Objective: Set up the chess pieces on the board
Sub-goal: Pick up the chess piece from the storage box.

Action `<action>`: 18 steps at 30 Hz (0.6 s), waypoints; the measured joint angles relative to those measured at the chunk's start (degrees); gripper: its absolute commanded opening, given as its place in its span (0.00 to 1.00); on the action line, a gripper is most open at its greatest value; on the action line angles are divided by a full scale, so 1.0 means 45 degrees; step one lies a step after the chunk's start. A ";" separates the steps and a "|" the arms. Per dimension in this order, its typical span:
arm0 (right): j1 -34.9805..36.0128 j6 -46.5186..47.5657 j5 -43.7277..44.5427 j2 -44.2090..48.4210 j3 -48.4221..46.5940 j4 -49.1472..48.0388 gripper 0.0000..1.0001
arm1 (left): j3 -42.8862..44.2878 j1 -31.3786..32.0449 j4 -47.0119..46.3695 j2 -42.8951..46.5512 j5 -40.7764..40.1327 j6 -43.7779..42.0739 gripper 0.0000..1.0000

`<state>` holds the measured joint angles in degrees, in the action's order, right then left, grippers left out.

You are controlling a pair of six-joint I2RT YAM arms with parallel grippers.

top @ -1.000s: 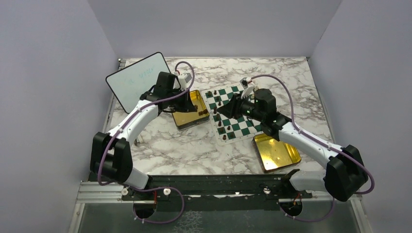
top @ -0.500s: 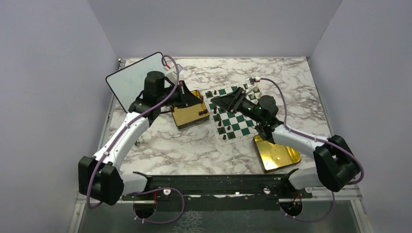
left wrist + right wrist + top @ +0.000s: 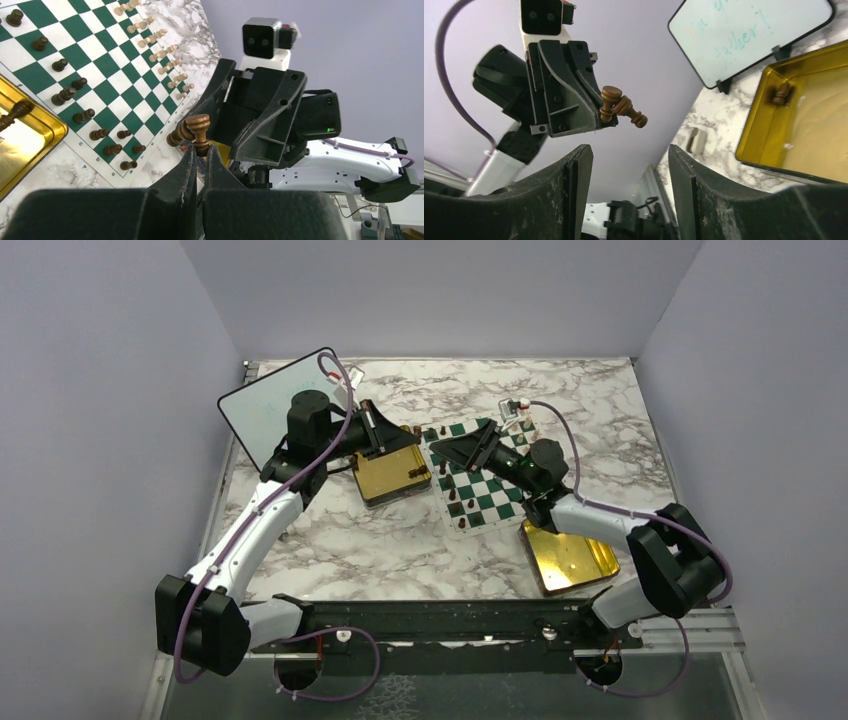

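My left gripper (image 3: pixel 200 148) is shut on two crossed dark brown chess pieces (image 3: pixel 198 128), held in the air above the left gold tin (image 3: pixel 385 472). My right gripper (image 3: pixel 629 150) stands open and empty, level with the left one and facing it (image 3: pixel 447 447). In its view the held pieces hang just ahead of the jaws. The green and white board (image 3: pixel 490 498) lies under the right gripper. Dark pieces (image 3: pixel 63 95) stand along its near side and cream pieces (image 3: pixel 161 52) along its far side.
A whiteboard (image 3: pixel 262 405) leans at the back left. Dark pieces lie in the left gold tin (image 3: pixel 804 135). A second gold tin (image 3: pixel 568 555) sits at the front right, beside the board's corner.
My left gripper has risen from the left tin with the two dark pieces and swung toward the board. My right gripper has opened, risen a little and turned toward the left one.
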<state>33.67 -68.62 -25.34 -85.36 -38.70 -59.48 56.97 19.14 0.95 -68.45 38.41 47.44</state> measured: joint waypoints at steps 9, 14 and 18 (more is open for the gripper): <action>0.0000 0.5765 0.0034 0.2098 0.0034 0.2686 0.56 | 0.0151 0.0000 0.1719 -0.0107 -0.0102 -0.1307 0.00; 0.0000 1.0108 0.0019 0.2205 0.0981 0.2560 0.52 | 0.0058 0.0000 0.2050 -0.0083 0.0015 -0.1375 0.00; 0.0034 1.2250 0.0010 0.1817 0.1185 0.1802 0.52 | -0.0126 0.0000 0.2137 -0.0068 0.0272 -0.1039 0.00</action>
<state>33.82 -13.50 -25.30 -77.19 -33.36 -51.37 56.40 19.14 10.57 -68.75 39.64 42.76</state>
